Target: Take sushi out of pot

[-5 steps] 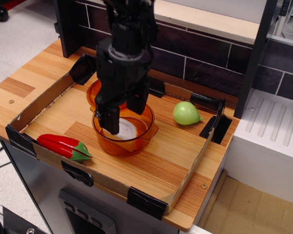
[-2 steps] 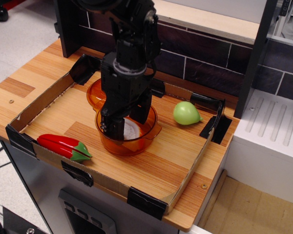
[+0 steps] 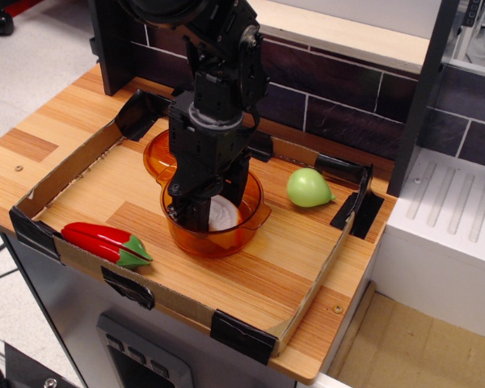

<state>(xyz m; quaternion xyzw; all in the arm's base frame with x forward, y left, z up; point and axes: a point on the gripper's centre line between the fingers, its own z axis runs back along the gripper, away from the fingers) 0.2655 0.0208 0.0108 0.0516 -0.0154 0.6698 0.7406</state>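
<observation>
The wooden desk [image 3: 250, 279] carries a shallow cardboard tray [image 3: 319, 275] with black taped corners, and everything sits inside that tray. The black robot arm [image 3: 214, 73] reaches down from the desk's back edge, and compared with a second ago it has sunk lower and shifted slightly toward the right edge. Its hand [image 3: 212, 208] now reaches inside the pot [image 3: 218, 230], where earlier it stood slightly higher. The pot, translucent orange, stands near the middle of the desk and has slid a little to the right with the hand. Behind it, toward the back left corner, the orange lid [image 3: 160, 153] lies partly hidden by the arm, unmoved. The red pepper [image 3: 105, 241] lies along the front left edge and the pale green fruit [image 3: 308, 187] sits toward the back right corner, both where they were. The sushi [image 3: 224, 215] remains inside the pot, its white top showing between the dark fingers; the fingers stand apart on either side of it, and I cannot tell whether they grip it.
</observation>
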